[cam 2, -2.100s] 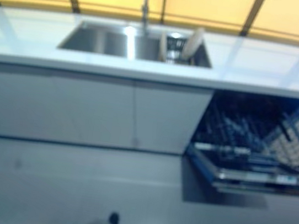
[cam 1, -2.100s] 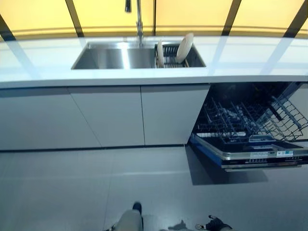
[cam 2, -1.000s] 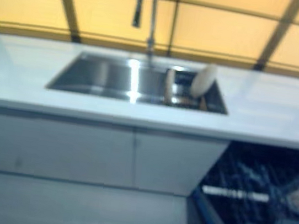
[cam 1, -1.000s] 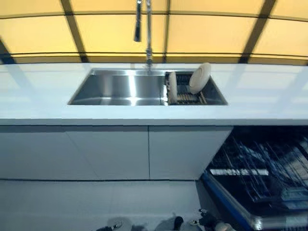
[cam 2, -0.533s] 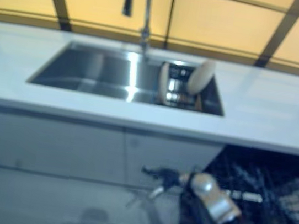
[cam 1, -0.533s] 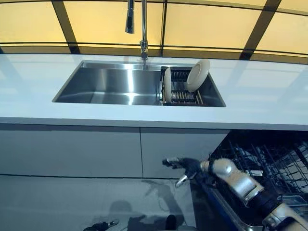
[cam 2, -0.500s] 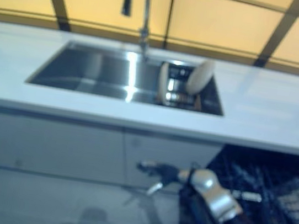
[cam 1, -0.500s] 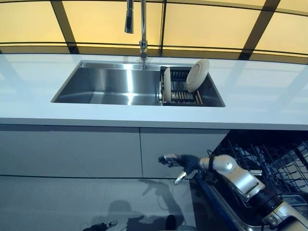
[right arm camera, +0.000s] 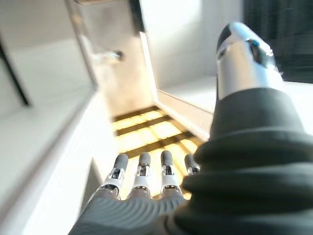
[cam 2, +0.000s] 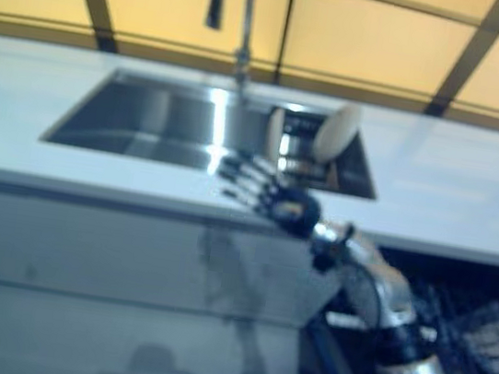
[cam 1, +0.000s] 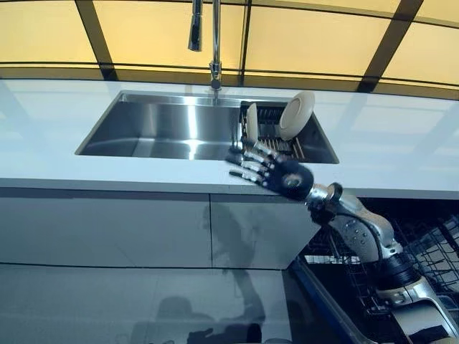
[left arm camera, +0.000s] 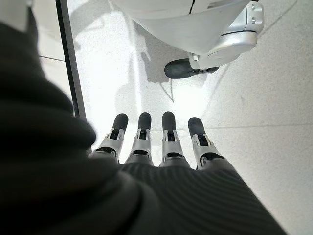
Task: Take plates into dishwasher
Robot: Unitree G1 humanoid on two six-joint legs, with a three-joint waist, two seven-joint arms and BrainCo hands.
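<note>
We find the right hand (cam 1: 285, 178) raised over the front edge of the white counter (cam 1: 64, 150), its arm coming up from the lower right. Its fingers (cam 1: 247, 163) are straight and spread, holding nothing, with the dark tips pointing toward the steel sink (cam 1: 172, 129).

Just beyond those fingertips, inside the right end of the sink, stands a dish rack (cam 1: 276, 140). We note two pale plates in it. One plate (cam 1: 252, 123) stands on edge at the rack's near-left side, close past the fingertips but not touched by them. The second plate (cam 1: 296, 115) leans tilted against the rack's far right side, farther from the fingers. Whether anything else sits in the rack we cannot tell.

A tall faucet (cam 1: 214, 43) rises behind the sink, well beyond the fingers.

Below the counter and under the right forearm, the dishwasher (cam 1: 430, 247) stands open with its dark wire rack (cam 1: 348, 269) pulled out. We see no plate in the part of the rack that shows.

The left hand (left arm camera: 161, 161) shows only in its own wrist view, hanging over the pale floor (left arm camera: 274, 83). Its fingers (left arm camera: 168, 132) are straight and relaxed, with nothing between them.

In the right wrist view, the right hand's fingers (right arm camera: 142, 174) likewise extend straight, side by side, and empty.
</note>
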